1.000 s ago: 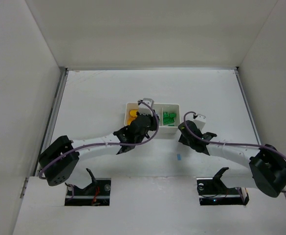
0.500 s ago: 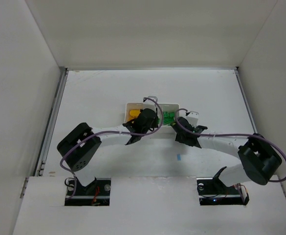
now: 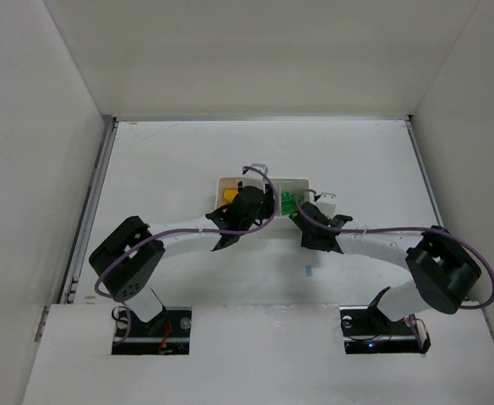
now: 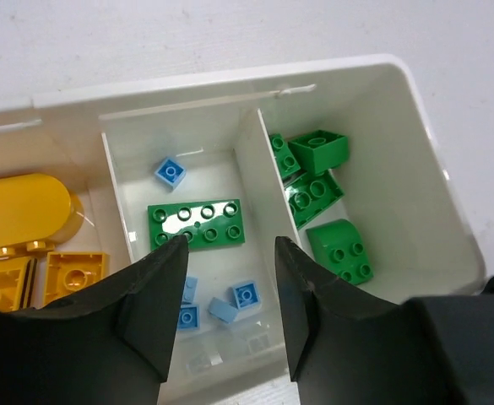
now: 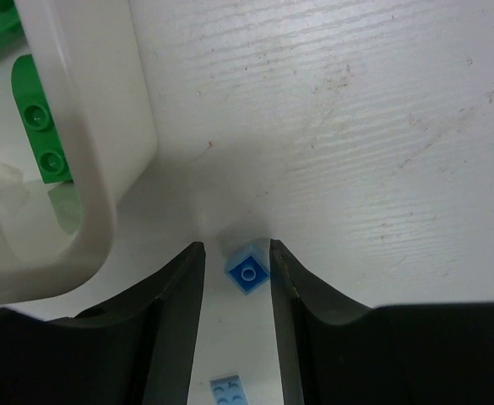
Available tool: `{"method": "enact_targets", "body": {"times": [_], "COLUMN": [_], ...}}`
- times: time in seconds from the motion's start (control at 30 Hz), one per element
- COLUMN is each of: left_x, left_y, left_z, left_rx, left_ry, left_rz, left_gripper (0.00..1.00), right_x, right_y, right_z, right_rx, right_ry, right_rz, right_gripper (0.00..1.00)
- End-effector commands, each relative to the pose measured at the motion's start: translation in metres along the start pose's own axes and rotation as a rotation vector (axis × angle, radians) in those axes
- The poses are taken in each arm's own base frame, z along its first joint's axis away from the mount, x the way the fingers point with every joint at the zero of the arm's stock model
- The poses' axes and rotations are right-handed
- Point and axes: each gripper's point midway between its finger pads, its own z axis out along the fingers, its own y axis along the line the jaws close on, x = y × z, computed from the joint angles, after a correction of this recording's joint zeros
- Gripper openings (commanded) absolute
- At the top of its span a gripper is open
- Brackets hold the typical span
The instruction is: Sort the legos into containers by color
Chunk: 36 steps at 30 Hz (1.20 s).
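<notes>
The white three-compartment tray (image 3: 230, 180) holds yellow bricks (image 4: 19, 211) on the left and green bricks (image 4: 318, 152) on the right. The middle compartment holds several light blue bricks (image 4: 245, 295) and a flat green plate (image 4: 196, 224). My left gripper (image 4: 230, 253) is open and empty, hovering over the middle compartment (image 3: 253, 196). My right gripper (image 5: 236, 257) is open at the table beside the tray's corner (image 5: 86, 126). Its jaws stand either side of a small blue brick (image 5: 247, 272) lying on the table. In the top view the right gripper (image 3: 312, 226) is at the tray's near right corner.
A second light blue brick (image 5: 230, 391) lies on the table clear of my right fingers, towards the near edge. A blue brick (image 3: 308, 271) lies on the table below the right arm. White walls enclose the table on the left, back and right.
My left gripper has moved down over the tray's middle compartment. My right gripper is still at the tray's near right corner.
</notes>
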Motion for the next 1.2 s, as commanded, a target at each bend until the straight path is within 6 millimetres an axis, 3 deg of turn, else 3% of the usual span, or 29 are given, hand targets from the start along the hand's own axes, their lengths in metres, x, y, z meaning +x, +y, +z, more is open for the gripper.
{"method": "enact_targets", "body": {"times": [0.0,0.17,0.27,0.4,0.53,0.67,0.83,0.93,1.03,1.17], "left_x": [-0.033,-0.042,-0.043,-0.032,-0.013,0.013,0.042,0.053,0.063,0.078], "left_y": [-0.01,-0.007,-0.004,-0.004,-0.002,-0.006,-0.014,-0.024,-0.038,-0.062], "left_z": [-0.021,-0.046,-0.059,-0.076,-0.09,-0.103,-0.112,-0.12,-0.126,-0.129], "left_rx": [0.042,0.067,0.078,0.1,0.1,0.115,0.117,0.121,0.135,0.15], "left_ry": [-0.091,-0.127,-0.14,-0.133,-0.111,-0.088,-0.057,-0.055,-0.051,-0.036], "left_rz": [-0.029,-0.053,-0.068,-0.077,-0.066,-0.049,-0.013,0.011,0.035,0.078], "left_gripper": [0.44,0.44,0.44,0.44,0.44,0.41,0.39,0.39,0.38,0.36], "right_x": [0.0,0.005,0.01,0.013,0.001,-0.035,-0.097,-0.128,-0.147,-0.158], "right_y": [0.015,0.02,0.02,0.018,0.027,0.051,0.112,0.138,0.155,0.159], "right_z": [-0.004,-0.005,-0.006,-0.006,-0.029,-0.067,-0.103,-0.099,-0.086,-0.072], "right_rx": [-0.034,-0.044,-0.05,-0.046,-0.113,-0.258,-0.473,-0.503,-0.491,-0.46], "right_ry": [0.015,0.025,0.028,0.022,-0.043,-0.137,-0.252,-0.293,-0.302,-0.308], "right_rz": [0.004,-0.007,-0.003,-0.005,0.012,0.049,0.034,0.035,0.039,0.056], "right_gripper": [0.42,0.41,0.33,0.22,0.21,0.21,0.22,0.22,0.24,0.42]}}
